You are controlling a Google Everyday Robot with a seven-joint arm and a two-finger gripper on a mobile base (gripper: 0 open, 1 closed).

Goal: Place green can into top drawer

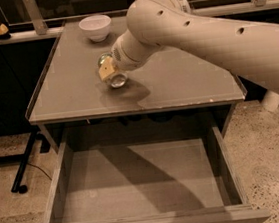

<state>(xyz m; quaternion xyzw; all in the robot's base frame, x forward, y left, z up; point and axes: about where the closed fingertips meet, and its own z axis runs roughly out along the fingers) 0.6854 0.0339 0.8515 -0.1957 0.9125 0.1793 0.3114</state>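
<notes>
My gripper point(108, 70) is over the left middle of the grey tabletop point(176, 84), at the end of the large cream arm that comes in from the right. It is shut on the green can point(117, 79). Only the can's shiny silver ends show, one above and one below the yellowish finger pad point(105, 70); the dark body is hidden. The can is tilted and sits at or just above the tabletop, with its shadow close beneath. The top drawer point(137, 184) is pulled out below the table's front edge. Its flat grey bottom is bare.
A white bowl point(95, 27) stands at the back left of the tabletop. A small yellow object point(0, 31) lies on the ledge at the far left. A black stand leg point(25, 167) is on the speckled floor to the left of the drawer.
</notes>
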